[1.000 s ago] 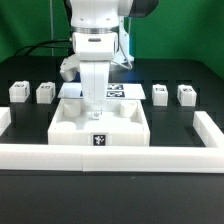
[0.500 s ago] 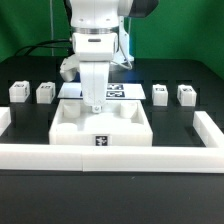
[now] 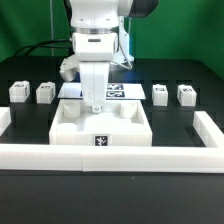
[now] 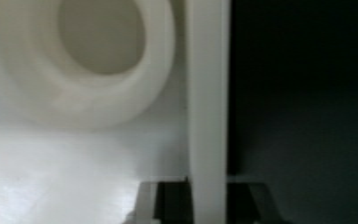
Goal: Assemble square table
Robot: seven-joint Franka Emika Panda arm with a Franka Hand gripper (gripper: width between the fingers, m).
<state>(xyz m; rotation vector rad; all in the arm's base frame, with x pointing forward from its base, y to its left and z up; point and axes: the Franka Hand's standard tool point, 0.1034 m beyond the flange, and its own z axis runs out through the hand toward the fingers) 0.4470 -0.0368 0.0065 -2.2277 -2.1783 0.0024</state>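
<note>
Black tabletop cloth point(image 3: 110, 195) and a green backdrop point(image 3: 185, 30) frame the bench, with a long low white border wall point(image 3: 110, 157) running along the near side. Directly under the arm sits the square table top point(image 3: 122, 131), lying flat like a shallow tray with its tagged edge point(image 3: 98, 141) turned away from the tool, toward the border wall. The gripper point(image 3: 95, 106) is down at the tray's far wall. In the wrist view that thin upright wall runs straight between the dark fingers point(image 4: 160, 205), so the jaws are clamped together on it, one pad inside the tray and one outside. One round corner hole point(image 4: 105, 35) shows close beside the grip. Taking the thin rim looks like a sensible choice, since the top is too wide to span and the wall gives a firm handle for dragging or turning it. Four white legs wait untouched on the cloth, level with the tool and well apart from it: two point(image 3: 18, 92) point(image 3: 45, 93) off one flank toward the exterior view's left, two point(image 3: 160, 94) point(image 3: 185, 94) off the other flank. The marker board point(image 3: 122, 90) lies flat just behind the gripper. No leg is fitted yet, so the assembly looks barely begun, and the likely aim is to bring the top to where the holes can be reached.
</note>
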